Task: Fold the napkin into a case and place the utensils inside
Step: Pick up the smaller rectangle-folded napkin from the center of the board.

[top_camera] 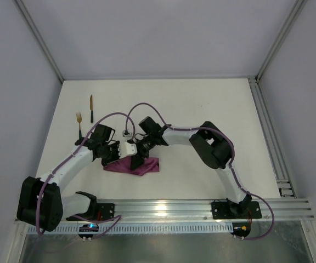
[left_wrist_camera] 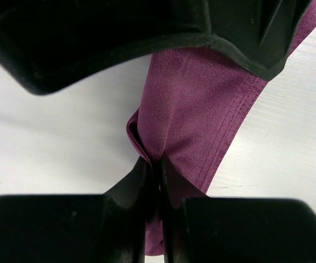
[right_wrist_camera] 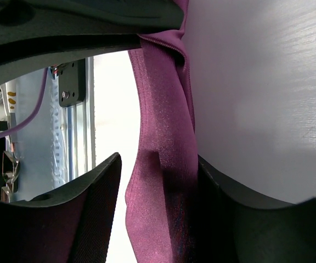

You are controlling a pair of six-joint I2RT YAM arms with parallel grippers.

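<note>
White tabletop (top_camera: 202, 104) fills your overhead view, boxed in by pale grey walls (top_camera: 147, 33) and aluminium posts (top_camera: 39, 41), with a slotted aluminium rail (top_camera: 169, 208) along the near edge. The magenta napkin (top_camera: 148, 166) lies crumpled at the near centre of the table. Your left gripper (top_camera: 113, 155) is closed tight on a bunched fold at the napkin's left end. Your right gripper (top_camera: 136, 161) sits just right of it, jaws partly open astride another fold. They seem not to clamp it, though the wrist view is cramped. The gold fork (top_camera: 79, 125) and knife (top_camera: 91, 108) lie near each other at the far left, well apart from the napkin.
</note>
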